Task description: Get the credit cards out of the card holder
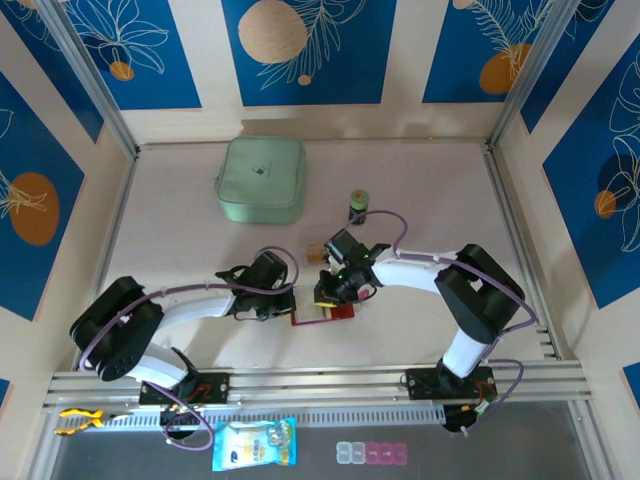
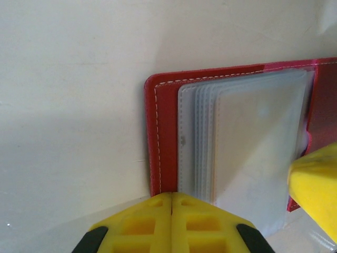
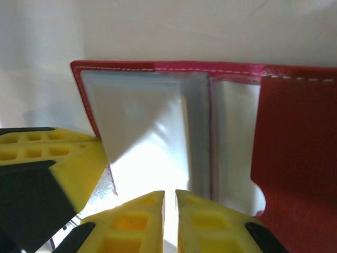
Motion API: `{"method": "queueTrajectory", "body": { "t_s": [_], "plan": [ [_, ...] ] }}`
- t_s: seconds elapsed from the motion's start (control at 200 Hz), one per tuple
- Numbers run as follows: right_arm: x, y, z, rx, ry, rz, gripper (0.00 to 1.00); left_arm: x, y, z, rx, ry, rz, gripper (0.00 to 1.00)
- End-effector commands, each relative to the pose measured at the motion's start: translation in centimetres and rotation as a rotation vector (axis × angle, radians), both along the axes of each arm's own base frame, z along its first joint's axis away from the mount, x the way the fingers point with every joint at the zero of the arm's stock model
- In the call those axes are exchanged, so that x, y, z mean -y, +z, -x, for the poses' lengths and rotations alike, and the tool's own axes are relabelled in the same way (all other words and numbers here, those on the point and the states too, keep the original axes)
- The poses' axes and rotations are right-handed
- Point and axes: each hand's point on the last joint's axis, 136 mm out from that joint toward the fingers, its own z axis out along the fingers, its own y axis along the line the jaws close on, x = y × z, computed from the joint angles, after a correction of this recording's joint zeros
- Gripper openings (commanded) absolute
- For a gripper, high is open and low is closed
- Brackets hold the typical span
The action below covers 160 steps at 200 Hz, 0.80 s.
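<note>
The pale table (image 1: pixel 430 200) carries a mint-green case (image 1: pixel 262 180) well beyond the card holder (image 1: pixel 338 313), off to its far left. The holder itself lies open and flat near the arms' bases, red cover down, its clear pockets (image 2: pixel 253 142) fanned upward.

Both arms reach in to it. The left tool (image 2: pixel 171 221) sits at the holder's near edge with its fingers pressed fully together. It looks to be pinning that side down, though I cannot tell whether anything is nipped between them. The right tool (image 3: pixel 169 216) comes at the holder from the opposite side, its fingers all but closed. A thin slit is left between them, and a pale pocket leaf appears to run into it. I do not take that as a pinch on the leaf.

No credit cards show plainly inside the pockets — the plastic is too milky.

The step in hand seems to be leafing the pockets open. Next, the right tool needs a card's edge rather than the sleeve, while the left holds the cover down.
</note>
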Motion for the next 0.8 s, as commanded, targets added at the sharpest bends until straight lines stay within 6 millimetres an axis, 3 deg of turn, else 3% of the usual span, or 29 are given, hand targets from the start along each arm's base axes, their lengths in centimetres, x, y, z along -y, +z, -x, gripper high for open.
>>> {"method": "queueTrajectory", "body": {
  "t_s": [0.0, 0.43, 0.795],
  "plan": [
    [-0.2, -0.3, 0.2, -0.026, 0.002, 0.008, 0.15, -1.1, -1.3, 0.8, -0.03, -0.014, -0.055, 0.0],
    [1.3, -0.6, 0.1, -0.022, -0.016, 0.056, 0.15, -1.3, -1.0, 0.6, -0.025, -0.012, -0.051, 0.0],
    [1.5, -1.0, 0.1, -0.034, -0.023, 0.046, 0.15, -0.3, 2.2, -0.6, 0.037, -0.009, -0.008, 0.0]
  ]
}}
